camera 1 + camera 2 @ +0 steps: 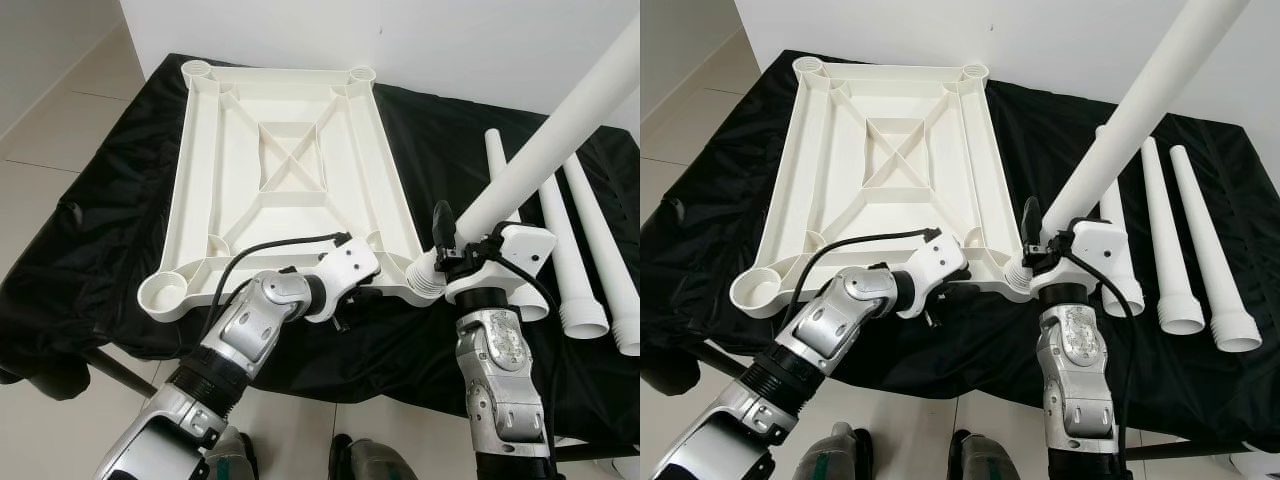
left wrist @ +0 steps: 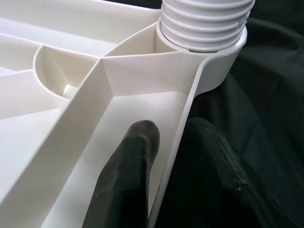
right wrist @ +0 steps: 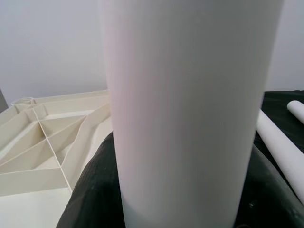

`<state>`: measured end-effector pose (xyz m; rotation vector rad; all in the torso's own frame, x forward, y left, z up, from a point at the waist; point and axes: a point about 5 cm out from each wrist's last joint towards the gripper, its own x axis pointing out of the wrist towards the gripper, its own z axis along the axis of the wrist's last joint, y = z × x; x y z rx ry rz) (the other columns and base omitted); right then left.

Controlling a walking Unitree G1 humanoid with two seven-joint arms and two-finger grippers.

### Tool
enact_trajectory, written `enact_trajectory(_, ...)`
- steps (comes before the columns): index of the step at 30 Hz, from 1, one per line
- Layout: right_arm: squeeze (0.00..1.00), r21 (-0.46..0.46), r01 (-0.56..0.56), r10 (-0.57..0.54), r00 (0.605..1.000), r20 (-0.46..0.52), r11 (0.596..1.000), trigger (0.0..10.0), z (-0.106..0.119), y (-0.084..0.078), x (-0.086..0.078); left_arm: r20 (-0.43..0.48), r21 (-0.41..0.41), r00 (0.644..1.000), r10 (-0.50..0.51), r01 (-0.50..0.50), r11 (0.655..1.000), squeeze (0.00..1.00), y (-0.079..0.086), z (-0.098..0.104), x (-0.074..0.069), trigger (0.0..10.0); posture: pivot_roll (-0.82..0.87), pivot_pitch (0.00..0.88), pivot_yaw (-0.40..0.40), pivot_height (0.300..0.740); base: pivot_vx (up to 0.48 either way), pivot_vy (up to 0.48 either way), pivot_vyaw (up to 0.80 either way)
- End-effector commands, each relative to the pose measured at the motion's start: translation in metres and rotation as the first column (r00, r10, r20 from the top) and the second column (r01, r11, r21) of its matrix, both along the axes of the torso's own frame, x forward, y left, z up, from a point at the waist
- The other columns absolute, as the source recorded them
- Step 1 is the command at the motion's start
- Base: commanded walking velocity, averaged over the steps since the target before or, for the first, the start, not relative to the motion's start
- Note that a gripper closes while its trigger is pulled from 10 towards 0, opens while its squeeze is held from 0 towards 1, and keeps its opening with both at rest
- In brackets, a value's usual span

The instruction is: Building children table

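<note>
Nearest the camera, the left gripper [image 2: 166, 156] pinched the near rim of the white plastic tabletop [image 1: 290, 160], one black finger [image 2: 128, 166] inside the rim wall and the other outside it on the black cloth [image 1: 90, 240]. Just beside it, the right gripper [image 1: 462, 250] was closed around a long white table leg [image 1: 560, 120], its fingers wrapped about the tube low down.

The leg's ribbed, threaded end [image 2: 204, 21] sat in the tabletop's near right corner socket [image 2: 223, 61], and the tube stood upright.

The tabletop lay upside down on the cloth-covered surface, its underside showing raised ribs that ran from a central crossed rectangle out to the corners. Round sockets stood at each corner; the near left socket [image 1: 165, 293] was open, as were the two far ones [image 1: 197, 69] by the white wall [image 1: 450, 40].

To the right of the tabletop, three more white legs [image 1: 1210, 260] lay side by side on the cloth — tapered tubes with wider ribbed ends pointing toward the robot.
</note>
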<state>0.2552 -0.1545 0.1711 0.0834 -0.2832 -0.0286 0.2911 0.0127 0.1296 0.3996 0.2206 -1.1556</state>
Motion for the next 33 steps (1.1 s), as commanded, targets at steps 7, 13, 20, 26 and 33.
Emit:
enact_trajectory(7, 0.0, -0.016, 0.086, -0.087, 0.98, -0.18, 0.996, 10.0, -0.03, 0.002, 0.0, 0.063, -0.019, 0.998, -0.004, 0.005, 1.0, 0.0, -0.004, 0.017, 0.005, 10.0, -0.05, 0.088, -0.02, 0.74, 0.0, 0.0, 0.0)
enact_trajectory(13, 0.0, -0.009, 0.131, -0.13, 0.974, -0.183, 0.991, 10.0, -0.031, 0.005, -0.003, 0.065, -0.019, 0.998, -0.001, 0.002, 1.0, 0.0, -0.003, 0.017, 0.005, 10.0, -0.05, 0.087, -0.02, 0.74, 0.0, 0.0, 0.0)
enact_trajectory(20, 0.0, -0.017, 0.213, -0.212, 0.959, -0.189, 0.977, 10.0, -0.031, -0.003, -0.004, 0.066, -0.02, 0.998, -0.001, 0.002, 1.0, 0.0, -0.003, 0.018, 0.006, 10.0, -0.05, 0.089, -0.017, 0.74, 0.0, 0.0, 0.0)
enact_trajectory(26, 0.0, -0.026, 0.229, -0.23, 0.955, -0.186, 0.973, 10.0, -0.029, -0.005, -0.003, 0.066, -0.021, 0.998, 0.0, 0.002, 1.0, 0.0, -0.004, 0.018, 0.006, 10.0, -0.05, 0.089, -0.018, 0.74, 0.0, 0.0, 0.0)
enact_trajectory(33, 0.35, -0.01, 0.219, -0.217, 0.959, -0.183, 0.976, 10.0, -0.028, -0.006, -0.002, 0.066, -0.025, 0.998, 0.0, 0.001, 1.0, 0.0, -0.004, 0.019, 0.006, 10.0, -0.05, 0.088, -0.021, 0.74, 0.0, 0.0, 0.0)
